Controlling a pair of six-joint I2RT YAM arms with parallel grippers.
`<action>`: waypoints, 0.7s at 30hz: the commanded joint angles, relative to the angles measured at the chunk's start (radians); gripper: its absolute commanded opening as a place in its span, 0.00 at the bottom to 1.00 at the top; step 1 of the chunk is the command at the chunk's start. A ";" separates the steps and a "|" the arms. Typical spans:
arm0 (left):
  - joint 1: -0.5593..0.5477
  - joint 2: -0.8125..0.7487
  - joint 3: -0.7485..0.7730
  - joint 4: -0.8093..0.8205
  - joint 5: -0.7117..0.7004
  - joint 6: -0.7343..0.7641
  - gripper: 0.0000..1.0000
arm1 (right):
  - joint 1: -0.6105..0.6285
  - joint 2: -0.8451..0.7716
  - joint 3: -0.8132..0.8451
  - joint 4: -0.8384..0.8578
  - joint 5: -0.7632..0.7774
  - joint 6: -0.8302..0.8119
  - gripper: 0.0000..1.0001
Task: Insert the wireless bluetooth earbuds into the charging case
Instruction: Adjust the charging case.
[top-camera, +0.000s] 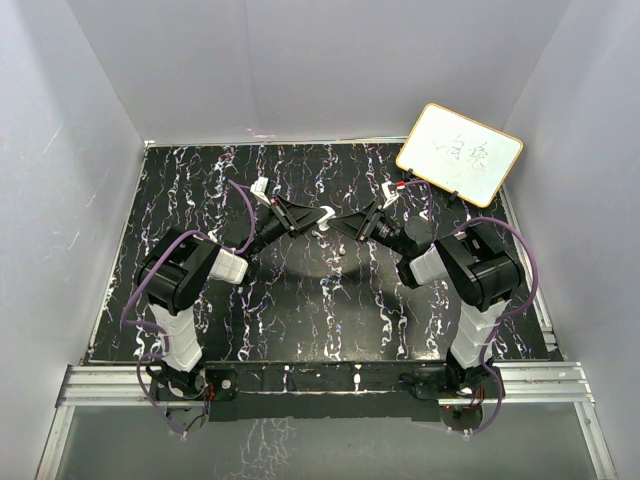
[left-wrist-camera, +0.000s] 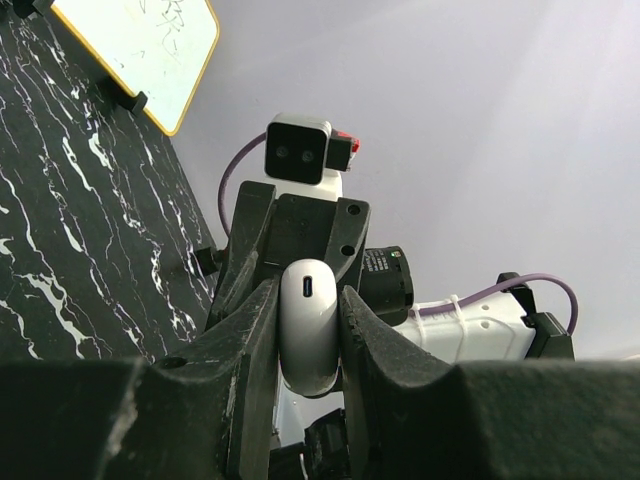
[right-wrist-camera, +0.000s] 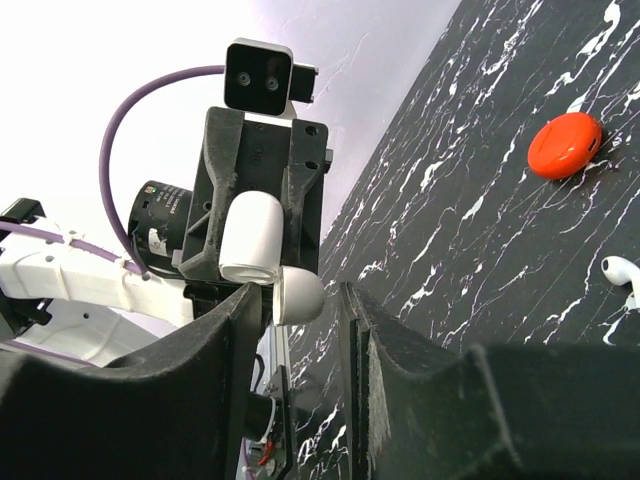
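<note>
1. The charging case (left-wrist-camera: 308, 330), white, sits at lower centre of the left wrist view, clamped in my left pincer (left-wrist-camera: 308, 300).
2. A white earbud (right-wrist-camera: 620, 272) lies on the table (right-wrist-camera: 450, 250) at the right edge of the right wrist view, below a red puck (right-wrist-camera: 565, 146).
3. My right pincer (right-wrist-camera: 300, 298) stands apart, facing the case.

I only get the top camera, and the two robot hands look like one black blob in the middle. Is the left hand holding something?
Observer: Yes. The left wrist view shows the left gripper shut on a white charging case.
Operator: What about the other hand?
Observer: The right gripper is open, with its fingers apart, right up by the case's rounded end.
Operator: Is anything on the table that I can't see?
Observer: A red round puck lies on the table, off to one side in the right wrist view.
</note>
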 joint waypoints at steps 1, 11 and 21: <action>-0.005 -0.024 0.026 0.192 -0.014 -0.006 0.00 | 0.007 0.015 0.032 0.084 0.009 -0.008 0.34; -0.007 -0.024 0.024 0.192 -0.010 -0.006 0.00 | 0.007 0.008 0.026 0.085 0.011 -0.010 0.25; -0.007 -0.030 0.006 0.192 0.009 -0.009 0.07 | 0.001 -0.027 0.020 0.035 0.011 -0.037 0.21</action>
